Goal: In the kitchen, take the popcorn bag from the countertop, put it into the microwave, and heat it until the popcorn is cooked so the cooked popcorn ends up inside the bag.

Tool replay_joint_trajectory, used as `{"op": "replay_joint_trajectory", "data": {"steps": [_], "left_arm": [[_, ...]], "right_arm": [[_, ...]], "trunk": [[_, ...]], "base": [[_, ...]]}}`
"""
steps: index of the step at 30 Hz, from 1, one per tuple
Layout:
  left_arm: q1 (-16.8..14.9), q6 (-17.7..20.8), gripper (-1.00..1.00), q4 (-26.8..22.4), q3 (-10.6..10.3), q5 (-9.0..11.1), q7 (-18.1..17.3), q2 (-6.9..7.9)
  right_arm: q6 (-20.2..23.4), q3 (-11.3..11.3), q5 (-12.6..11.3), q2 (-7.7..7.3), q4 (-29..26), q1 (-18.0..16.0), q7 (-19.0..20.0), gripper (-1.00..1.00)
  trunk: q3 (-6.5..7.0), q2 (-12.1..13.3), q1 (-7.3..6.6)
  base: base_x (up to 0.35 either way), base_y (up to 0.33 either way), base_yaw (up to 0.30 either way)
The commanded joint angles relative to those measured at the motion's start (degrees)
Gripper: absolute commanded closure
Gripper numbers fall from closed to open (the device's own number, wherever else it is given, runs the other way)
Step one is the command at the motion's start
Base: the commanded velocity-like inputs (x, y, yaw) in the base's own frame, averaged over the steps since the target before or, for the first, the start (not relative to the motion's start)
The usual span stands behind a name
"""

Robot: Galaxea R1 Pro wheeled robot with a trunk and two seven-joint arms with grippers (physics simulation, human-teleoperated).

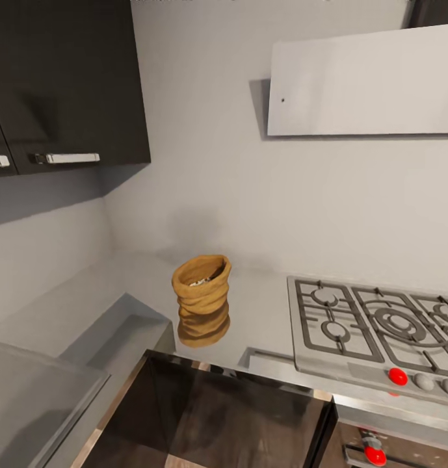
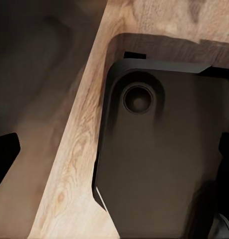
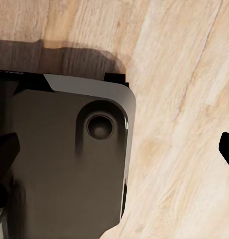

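On the grey countertop (image 1: 263, 312), near the corner where two runs of worktop meet, the popcorn bag (image 1: 201, 299) stands upright and alone, its rolled rim open upward and a few pale bits of popcorn (image 1: 200, 282) showing just inside the mouth. It is well apart from the gas hob (image 1: 373, 325) to one side, with its red knob (image 1: 398, 376) at the front edge, and it sits below a dark wall cupboard (image 1: 67, 84) and a pale hood (image 1: 363, 81) on the wall. Both wrist views look down at a wooden floor (image 3: 184, 74) and the dark base of the robot (image 2: 164, 154), so the arms seem to hang low, far from the bag. Dark finger edges show at the sides of each wrist view, which suggests both pincers are spread, but I cannot tell for certain how wide either one stands. The bag looks light and soft: its wrinkled sides would likely cave in under a hard squeeze, and it may tip or spill through the open top if knocked. The shiny worktop mirrors it, so it may also slide when pushed. A sensible hold would be across the creased middle of the body, below the rolled rim, with gentle pressure and the bag kept upright throughout.
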Motion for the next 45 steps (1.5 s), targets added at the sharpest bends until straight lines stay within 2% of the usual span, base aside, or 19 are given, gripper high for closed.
{"op": "replay_joint_trajectory", "data": {"steps": [1,33,36,45], "left_arm": [[0.0,-0.2,-1.00,0.0,0.1,0.6,0.0,-0.01],[0.0,-0.6,-1.00,0.2,0.2,0.7,0.0,-0.01],[0.0,-0.7,-1.00,0.8,0.4,0.7,-0.3,-0.19],[0.0,-0.8,-1.00,1.3,0.4,0.7,-0.4,-0.24]], "right_arm": [[-0.2,0.2,0.2,-0.01,0.2,-0.1,0.1,-1.00],[-0.3,0.2,0.2,-0.08,0.2,-0.1,0.1,-1.00],[-0.9,0.8,0.0,-0.45,0.8,0.6,-0.1,-1.00],[-1.9,0.5,0.2,-0.52,0.2,0.5,-0.1,-1.00]], "trunk": [[0.12,0.4,-0.22],[5.87,13.2,-7.25],[5.87,13.2,-7.25],[5.87,13.2,-7.25]], "base": [[0.000,0.000,0.000],[0.000,0.000,0.000],[0.000,0.000,0.000],[-0.089,0.000,0.000]]}}
